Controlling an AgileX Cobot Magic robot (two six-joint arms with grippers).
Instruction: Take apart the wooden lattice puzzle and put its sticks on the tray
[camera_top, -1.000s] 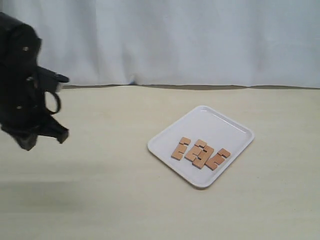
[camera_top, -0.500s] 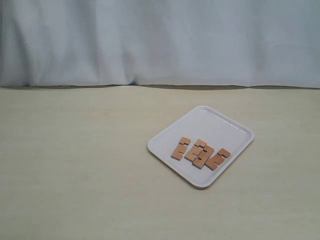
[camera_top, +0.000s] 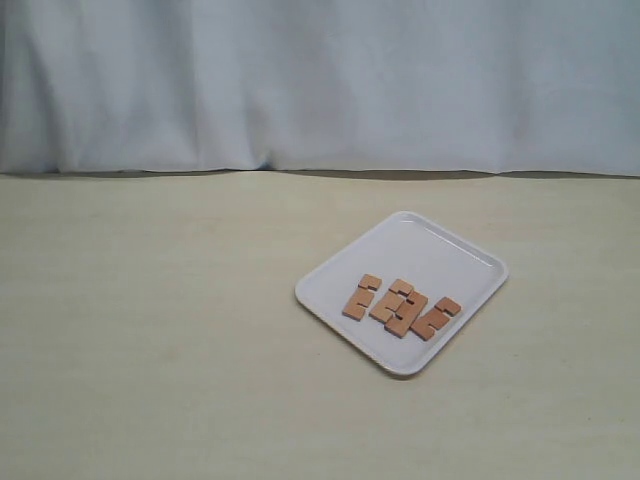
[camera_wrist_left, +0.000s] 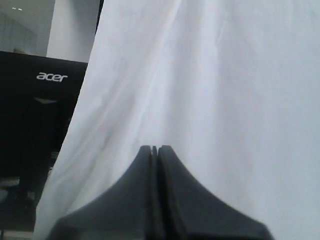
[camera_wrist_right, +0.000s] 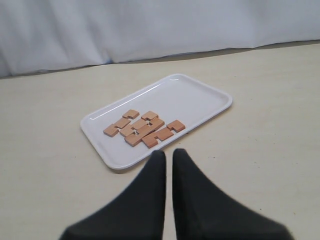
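The white tray (camera_top: 432, 252) lies on the table right of the middle, and four separate light-brown notched sticks (camera_top: 400, 307) lie flat in its near half, the middle two touching. No assembled lattice puzzle shows. Neither gripper appears in the exterior view. In the right wrist view, my right gripper (camera_wrist_right: 168, 152) is shut and empty, just short of the tray (camera_wrist_right: 192, 97) and its sticks (camera_wrist_right: 142, 129). My left gripper (camera_wrist_left: 155, 148) is shut on nothing and faces the white curtain, far from the tray.
A pale curtain (camera_top: 320, 80) closes off the back of the beige table (camera_top: 150, 330). In the left wrist view a black Acer monitor (camera_wrist_left: 45, 100) stands beside the curtain (camera_wrist_left: 215, 75).
The left arm, in view at the exterior view's left edge a second ago, has moved out of that view. The sticks and tray have not moved.
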